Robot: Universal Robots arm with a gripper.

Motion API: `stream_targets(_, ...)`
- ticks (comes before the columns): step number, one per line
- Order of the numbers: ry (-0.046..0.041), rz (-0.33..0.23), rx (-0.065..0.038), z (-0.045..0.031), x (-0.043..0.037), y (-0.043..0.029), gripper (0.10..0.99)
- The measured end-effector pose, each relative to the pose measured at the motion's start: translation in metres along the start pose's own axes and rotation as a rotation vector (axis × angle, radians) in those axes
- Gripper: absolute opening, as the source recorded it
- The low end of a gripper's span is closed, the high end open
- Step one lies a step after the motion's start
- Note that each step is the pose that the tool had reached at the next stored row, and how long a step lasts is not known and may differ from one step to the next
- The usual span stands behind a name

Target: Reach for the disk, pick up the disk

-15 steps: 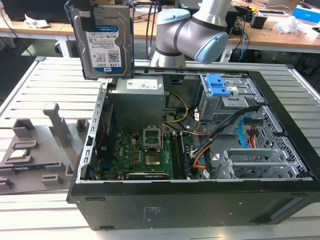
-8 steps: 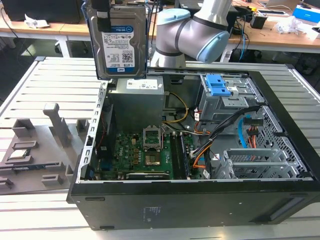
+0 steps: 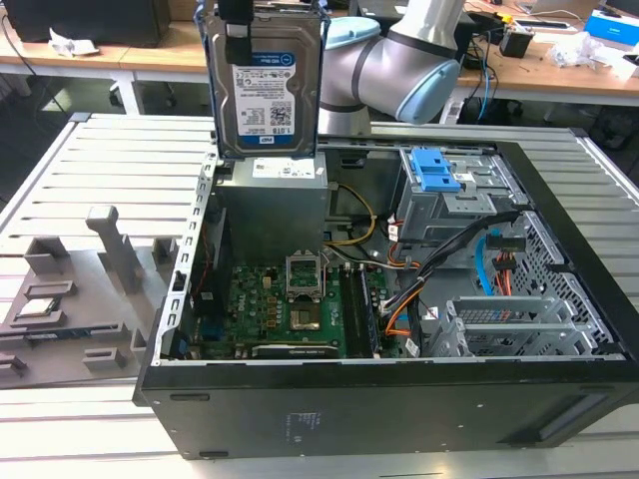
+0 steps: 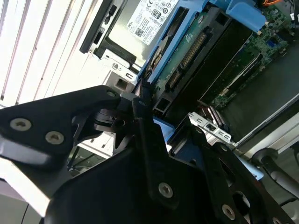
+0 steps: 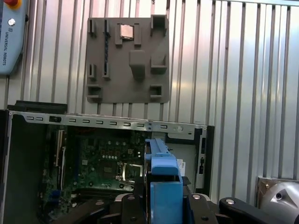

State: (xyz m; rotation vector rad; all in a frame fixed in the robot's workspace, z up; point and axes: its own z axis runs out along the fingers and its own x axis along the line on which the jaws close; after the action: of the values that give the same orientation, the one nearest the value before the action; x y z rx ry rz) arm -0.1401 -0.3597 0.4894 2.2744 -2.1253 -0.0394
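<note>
The disk (image 3: 265, 85) hangs upright above the open computer case, its white-and-blue label facing the exterior view and blue rails along its sides. My gripper (image 3: 240, 40) comes down over its top edge and is shut on it. In the second wrist view the black fingers (image 4: 145, 135) clamp the disk (image 4: 196, 51), whose circuit-board side and blue rail show. The first wrist view sees the disk (image 5: 163, 172) edge-on as a blue rail between the gripper's black parts.
The open black computer case (image 3: 349, 409) lies on a slatted metal table, with the grey power-supply box (image 3: 275, 200) right under the disk. Inside are the motherboard (image 3: 290, 309), cables and a blue-latched drive bay (image 3: 436, 170). A grey fixture plate (image 3: 70, 289) sits at the exterior view's left.
</note>
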Motion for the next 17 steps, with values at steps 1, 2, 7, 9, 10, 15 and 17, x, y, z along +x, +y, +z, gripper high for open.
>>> stream_targets(1,-0.0001,0.000,0.000,-0.0001,0.0001,-0.0023,0.365)
stream_targets(2,0.0000,0.000,0.000,-0.0002,0.0003,-0.0048,0.365)
stream_targets(7,0.0000,0.000,0.000,-0.0007,0.0005,-0.0173,0.365)
stream_targets(9,0.0000,0.000,0.000,-0.0008,0.0004,-0.0221,0.365)
stream_targets(10,0.0000,0.000,0.000,-0.0010,0.0002,-0.0259,0.365)
stream_targets(15,0.0000,0.000,0.000,-0.0017,-0.0010,-0.0444,0.365)
stream_targets(17,0.0000,0.000,0.000,-0.0019,-0.0013,-0.0497,0.365)
